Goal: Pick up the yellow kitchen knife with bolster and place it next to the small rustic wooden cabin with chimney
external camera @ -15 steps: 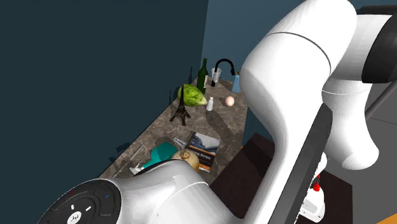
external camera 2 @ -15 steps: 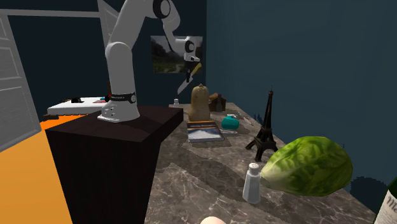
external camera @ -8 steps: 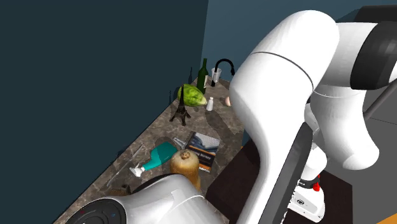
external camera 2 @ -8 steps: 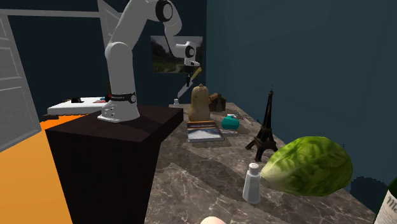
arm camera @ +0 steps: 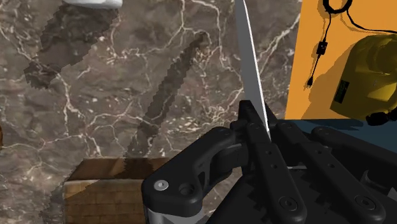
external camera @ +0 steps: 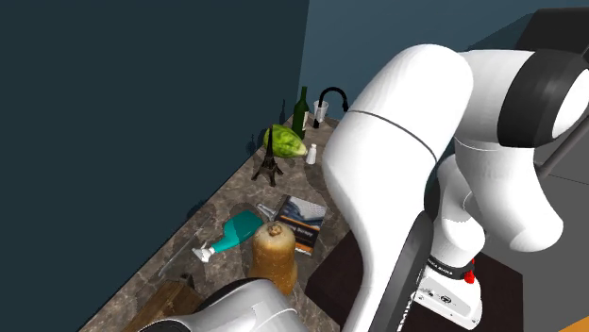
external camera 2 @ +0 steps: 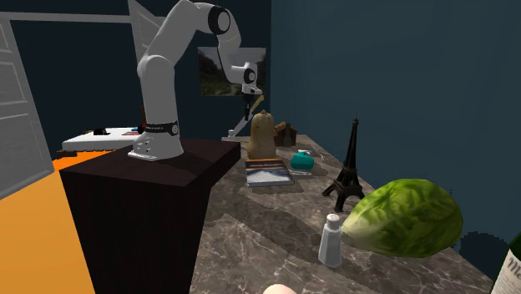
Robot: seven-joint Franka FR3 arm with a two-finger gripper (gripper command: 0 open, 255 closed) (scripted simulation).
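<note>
Wrist view: gripper pinches the knife, blade down over marble counter beside the wooden cabin, apparently poised for placing

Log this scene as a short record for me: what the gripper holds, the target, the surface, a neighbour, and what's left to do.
holding: gripper shut on knife, blade reaching past the fingers, clear of the marbled counter
target: wooden cabin on the counter, close below the gripper
surface: knife's shadow falls on the counter
neighbour: tan gourd beside the cabin
left to do: knife not yet set down next to the cabin
</note>
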